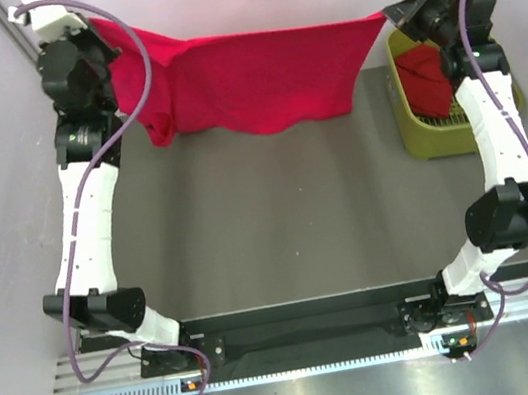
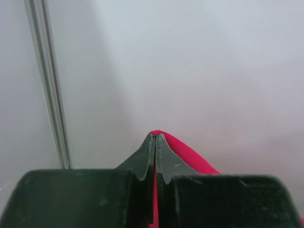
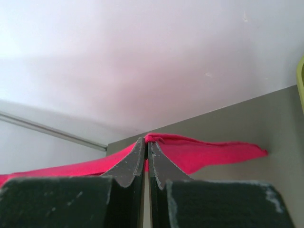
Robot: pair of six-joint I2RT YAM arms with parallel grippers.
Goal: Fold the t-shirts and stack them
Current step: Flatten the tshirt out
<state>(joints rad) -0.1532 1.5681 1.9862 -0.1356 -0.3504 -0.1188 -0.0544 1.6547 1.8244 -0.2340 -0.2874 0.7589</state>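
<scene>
A bright red t-shirt [image 1: 254, 77] hangs stretched between both grippers above the far side of the table, its lower edge hanging in the air above the grey mat. My left gripper [image 1: 96, 25] is shut on the shirt's left top corner; in the left wrist view red cloth [image 2: 190, 154] pokes out past the closed left gripper [image 2: 155, 135]. My right gripper [image 1: 386, 15] is shut on the right top corner, and the right wrist view shows the cloth [image 3: 209, 152] pinched in that gripper [image 3: 146, 139]. Another red t-shirt [image 1: 427, 79] lies crumpled in the yellow-green basket [image 1: 414, 137].
The basket stands at the table's far right, beside the right arm. A dark grey mat [image 1: 287, 214] covers the table. Pale walls close in at the back and both sides, with a metal rail [image 2: 47, 85] near the left gripper.
</scene>
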